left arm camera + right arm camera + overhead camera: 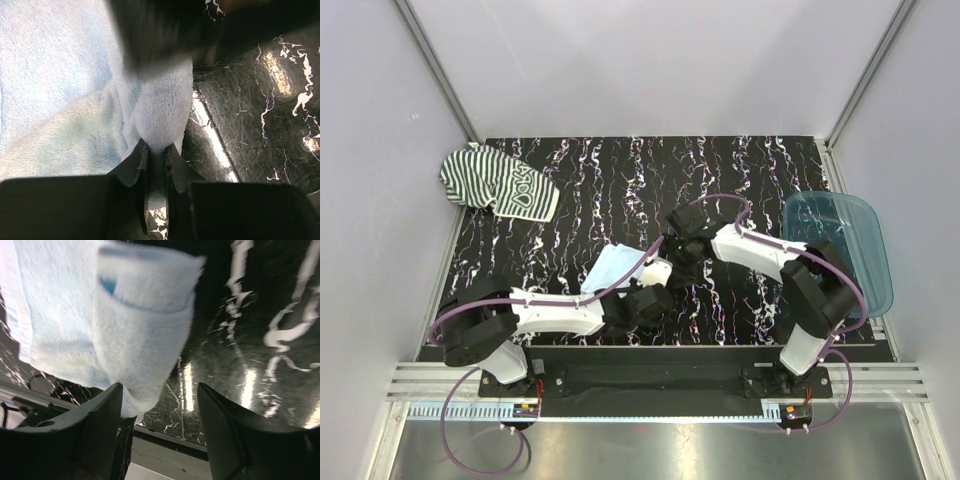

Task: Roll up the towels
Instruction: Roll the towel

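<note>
The pale blue towel [611,268] lies near the middle front of the black marbled table, partly under my left arm. My left gripper [648,298] is shut on a bunched fold of it [162,115]; the jaws pinch the cloth at their tips [156,149]. My right gripper [674,250] stands open right beside it. In the right wrist view a folded-over end of the blue towel [137,330] hangs against the left finger [107,410], and nothing is gripped between the fingertips [160,390]. The striped towel [500,185] lies crumpled at the far left corner, away from both grippers.
A translucent blue plastic tray [865,255] sits at the table's right edge, next to the right arm. White walls close in the table on three sides. The table's near edge and the metal rail [165,450] show just below the right gripper.
</note>
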`<state>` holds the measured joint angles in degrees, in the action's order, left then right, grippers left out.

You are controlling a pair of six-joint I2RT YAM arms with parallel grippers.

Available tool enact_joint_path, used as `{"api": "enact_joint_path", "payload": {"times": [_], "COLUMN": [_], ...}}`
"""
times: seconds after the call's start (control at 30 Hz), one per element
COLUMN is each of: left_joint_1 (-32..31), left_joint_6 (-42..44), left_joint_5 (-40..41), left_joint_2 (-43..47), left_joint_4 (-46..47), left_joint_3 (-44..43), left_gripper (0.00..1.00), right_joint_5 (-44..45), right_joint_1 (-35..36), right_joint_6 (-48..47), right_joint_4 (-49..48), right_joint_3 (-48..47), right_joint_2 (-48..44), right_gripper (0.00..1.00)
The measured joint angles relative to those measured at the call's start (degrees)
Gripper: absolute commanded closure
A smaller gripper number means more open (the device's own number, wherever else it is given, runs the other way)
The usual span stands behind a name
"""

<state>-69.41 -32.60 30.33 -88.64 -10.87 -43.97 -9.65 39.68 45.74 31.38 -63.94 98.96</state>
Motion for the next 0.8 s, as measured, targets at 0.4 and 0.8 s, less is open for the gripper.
{"api": "enact_joint_path", "payload": {"times": [0.4, 0.8], "left_joint_1": [3.8, 19.6], "left_joint_6": [0.1, -4.1], "left_joint_5": [-7.0, -31.3], "left_joint_2": [4.3, 12.5], "left_joint_4": [4.3, 17.4], "left_joint_3": [4.1, 15.4], "left_gripper": [0.98, 1.00], "right_joint_5": [3.2, -8.7], "right_joint_1": [-12.7, -12.6], "right_joint_6": [-3.5, -1.2], "right_joint_4": [4.6, -12.9], "right_joint_3": [-0.5, 18.5], "right_joint_2": [-15.4, -27.2], "right_gripper": [0.23, 0.19]}}
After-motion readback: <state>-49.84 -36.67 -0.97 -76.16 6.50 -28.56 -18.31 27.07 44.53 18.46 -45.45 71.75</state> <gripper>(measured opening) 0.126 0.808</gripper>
